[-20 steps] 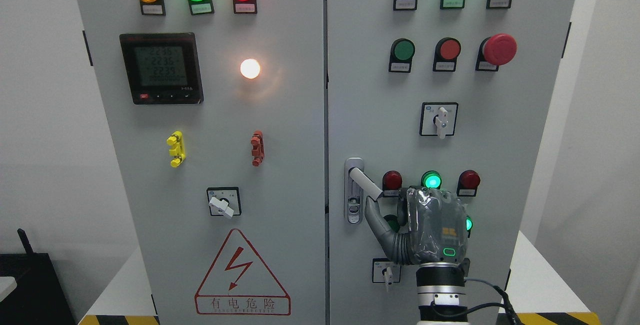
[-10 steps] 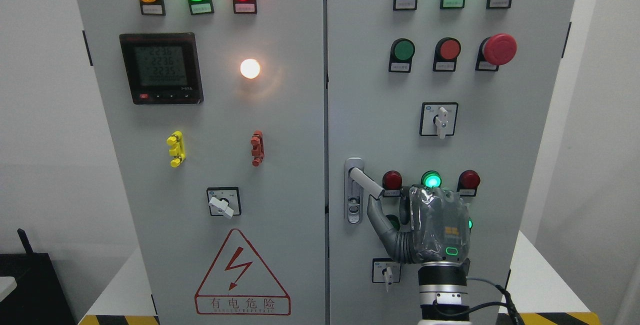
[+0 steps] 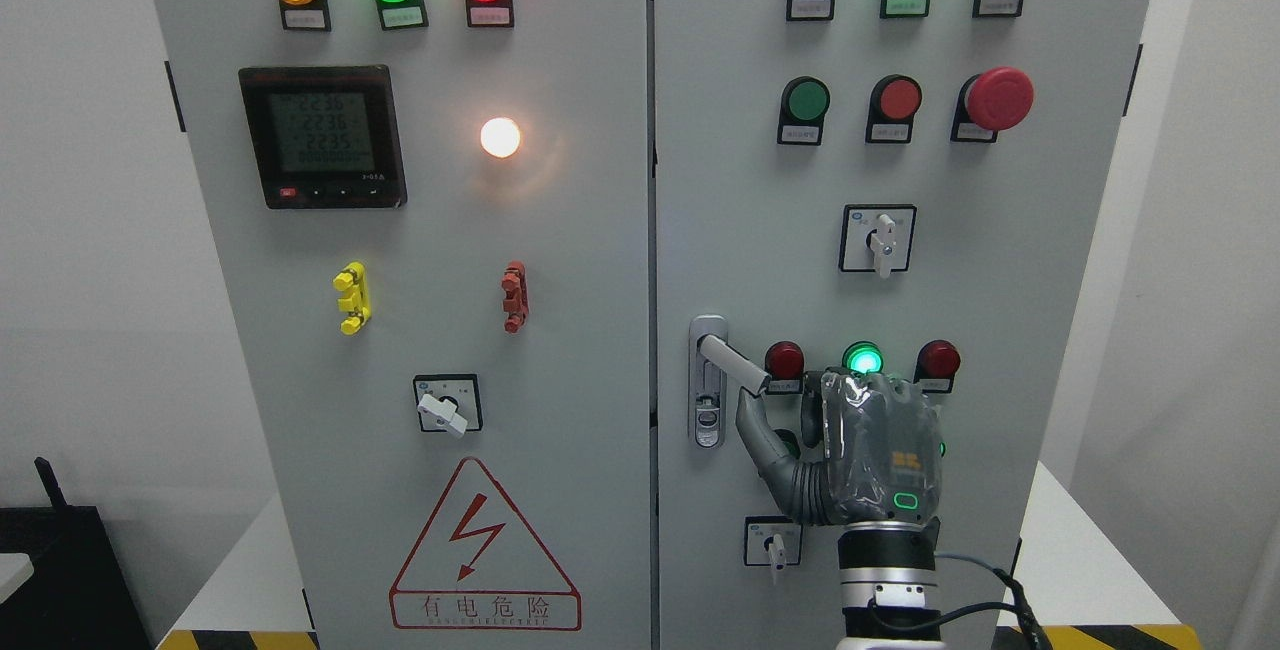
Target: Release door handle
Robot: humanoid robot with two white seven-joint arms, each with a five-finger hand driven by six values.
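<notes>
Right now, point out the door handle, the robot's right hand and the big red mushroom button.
door handle (image 3: 733, 366), head view, middle of the lever.
right hand (image 3: 880, 450), head view, back of the hand.
red mushroom button (image 3: 999, 98), head view, its cap.

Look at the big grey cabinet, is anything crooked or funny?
Yes: the door handle sticks out slanting from its lock plate, beside the right robot hand. Nothing looks broken.

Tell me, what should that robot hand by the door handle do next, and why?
Probably draw the right robot hand back from the cabinet door. Its thumb tip sits at the end of the door handle, which juts out at a slant, and nothing is gripped.
</notes>
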